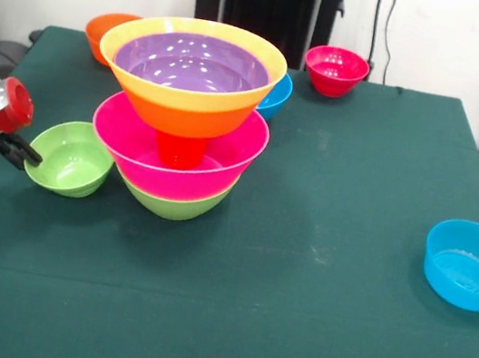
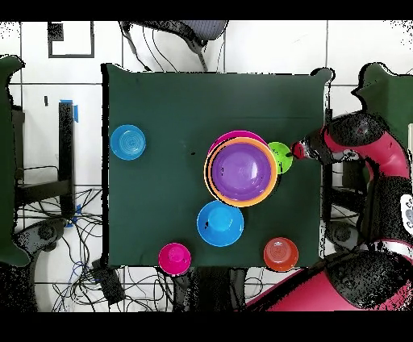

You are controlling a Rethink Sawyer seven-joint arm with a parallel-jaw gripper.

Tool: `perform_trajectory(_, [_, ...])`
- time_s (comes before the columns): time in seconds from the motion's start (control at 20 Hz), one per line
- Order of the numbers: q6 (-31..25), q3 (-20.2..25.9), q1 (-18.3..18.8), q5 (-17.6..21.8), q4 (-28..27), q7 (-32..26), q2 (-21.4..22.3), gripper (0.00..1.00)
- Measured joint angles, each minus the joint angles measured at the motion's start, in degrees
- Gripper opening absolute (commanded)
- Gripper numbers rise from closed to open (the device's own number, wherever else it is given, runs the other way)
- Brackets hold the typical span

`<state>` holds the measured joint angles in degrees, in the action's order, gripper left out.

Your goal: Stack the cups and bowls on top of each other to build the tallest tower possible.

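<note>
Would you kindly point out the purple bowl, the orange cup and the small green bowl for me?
purple bowl [image 1: 192, 63]: front view, on its inner floor.
orange cup [image 1: 180, 151]: front view, on its side wall under the big orange bowl.
small green bowl [image 1: 71, 156]: front view, on its inside.

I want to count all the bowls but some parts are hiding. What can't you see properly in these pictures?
- Gripper: in the front view its tips are dark and tiny at the small green bowl; open or shut is unclear.
- Orange cup: the big orange bowl covers its top.
- Lowest green bowl: the pink bowl hides most of it; from overhead it is hidden.
- Blue bowl behind the tower: mostly blocked in the front view.
</note>
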<state>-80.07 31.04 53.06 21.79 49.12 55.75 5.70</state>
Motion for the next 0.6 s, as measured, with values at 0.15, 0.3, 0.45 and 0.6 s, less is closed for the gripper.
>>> perform_trajectory(0.15, [0.0, 0.4, 0.0, 0.8, -0.4, 0.0, 0.0, 0.00])
perform_trajectory(0.3, [0.0, 0.8, 0.0, 1.9, -1.0, 0.0, 0.0, 0.00])
perform_trajectory(0.45, [0.0, 1.3, 0.0, 3.2, -2.3, -0.7, 0.1, 0.00])
perform_trajectory(0.6, [0.0, 1.6, -0.1, 4.3, -3.5, -1.8, 0.3, 0.00])
